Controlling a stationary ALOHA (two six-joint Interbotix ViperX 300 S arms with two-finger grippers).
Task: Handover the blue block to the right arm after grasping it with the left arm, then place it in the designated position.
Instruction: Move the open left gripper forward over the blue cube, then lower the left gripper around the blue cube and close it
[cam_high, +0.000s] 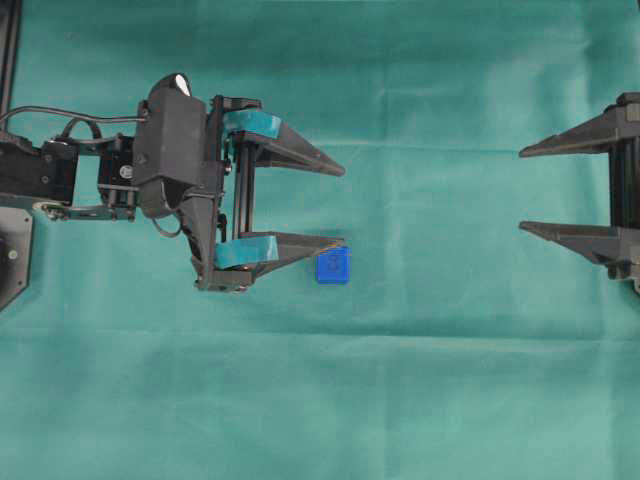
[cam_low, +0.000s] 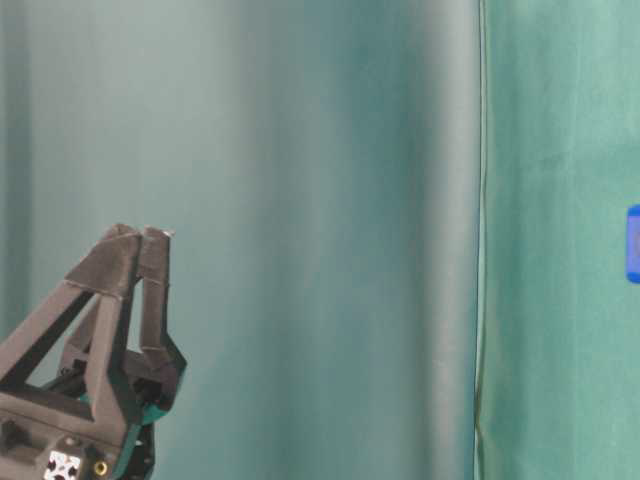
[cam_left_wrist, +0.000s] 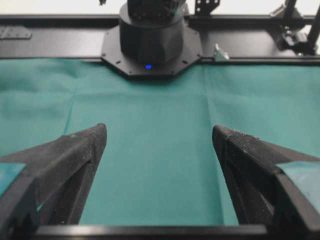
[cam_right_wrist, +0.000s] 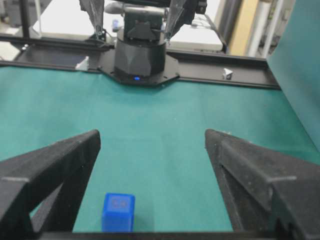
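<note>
Overhead exterior view: the blue block (cam_high: 333, 265) lies on the green cloth (cam_high: 420, 380) a little right of the middle, its embossed face up, with nothing gripping it. Just above it is the tip of the lower teal-banded finger (cam_high: 290, 246) of the left gripper (cam_high: 343, 205); from above tip and cube look as if they meet at the cube's top edge, though whether they touch cannot be told. The left gripper's jaws are spread wide, pointing right, and the block sits outside the gap between them, below the lower finger. The left arm (cam_high: 90, 175) reaches in from the left edge.

Well apart on the right, the right gripper (cam_high: 522, 190) points left with its plain black fingers likewise spread wide and nothing between them.

From the right wrist camera, the block (cam_right_wrist: 118, 212) stands near the bottom of the picture, beside the left-hand finger (cam_right_wrist: 55, 167), with the opposite arm's black base (cam_right_wrist: 139, 55) far across the cloth. The left wrist camera shows only bare cloth between its fingers (cam_left_wrist: 65, 160). The table-level view catches the block (cam_low: 633, 243) at its right edge.
</note>
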